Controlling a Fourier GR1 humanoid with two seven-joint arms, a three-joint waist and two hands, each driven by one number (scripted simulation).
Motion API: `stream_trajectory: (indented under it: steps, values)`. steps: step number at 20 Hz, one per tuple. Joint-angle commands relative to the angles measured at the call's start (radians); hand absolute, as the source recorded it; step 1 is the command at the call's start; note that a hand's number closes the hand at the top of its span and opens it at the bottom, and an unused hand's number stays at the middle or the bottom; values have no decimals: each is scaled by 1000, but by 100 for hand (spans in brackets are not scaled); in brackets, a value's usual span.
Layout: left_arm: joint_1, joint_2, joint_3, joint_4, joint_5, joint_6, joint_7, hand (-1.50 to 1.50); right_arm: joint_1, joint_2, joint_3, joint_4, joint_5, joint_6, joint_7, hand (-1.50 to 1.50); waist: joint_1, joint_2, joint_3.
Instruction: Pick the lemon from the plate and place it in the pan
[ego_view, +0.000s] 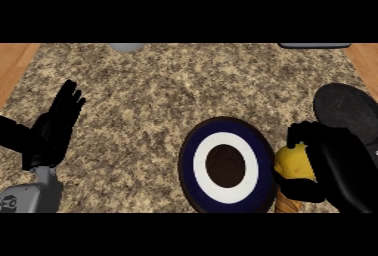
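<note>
Head view, looking steeply down on the speckled worktop.

My right hand sits at the lower right of the frame, fingers and thumb curled round the lemon. Yellow shows between the black fingers; the far side of the fruit is hidden by the hand. The lemon is off the plate now, just past its right rim, and I cannot tell whether it is lifted clear of the worktop or touching it.

The plate, with a dark blue rim, white ring and brown centre, lies in the lower middle of the frame with nothing on it.

The pan shows as a dark round shape at the right edge, above my right hand and cut off by the frame. It is near, so I judge the carry to be short: up the frame and slightly right.

The wrap-around hold makes sense for a round fruit that would roll out of a pinch.

My left hand is at the left side of the frame, fingers straight and pointing up, holding nothing, resting well away from the plate, out of the working path.

A grey rounded object and a dark edge sit along the top of the frame; I cannot identify either.

My read: the pick is done, the placing is left.
</note>
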Motion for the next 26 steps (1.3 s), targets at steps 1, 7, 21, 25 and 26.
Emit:
stream_trajectory:
  steps: [1, 7, 21, 25, 26]
  values:
    - [46, 30, 33, -38, 38, -52, -9, 0, 8, -34, -103, -138, -34, 64, 3, 150, 13, 3, 1]
    - [3, 8, 23, 32, -1, -31, -39, 0, -21, -16, -322, -115, -169, 96, -24, 150, 11, 5, 1]
    - [-40, -4, 19, 46, -22, -24, -30, 0, -243, -146, -683, 638, -301, -170, -436, 150, 24, 10, 2]
    - [26, -36, -12, -39, -21, -19, -10, 0, -319, -196, -729, 881, -325, -249, -594, 150, 33, 9, 2]
    - [-3, -41, -21, -11, -23, -24, -16, 0, -323, -213, -740, 973, -330, -273, -667, 150, 36, 12, 3]
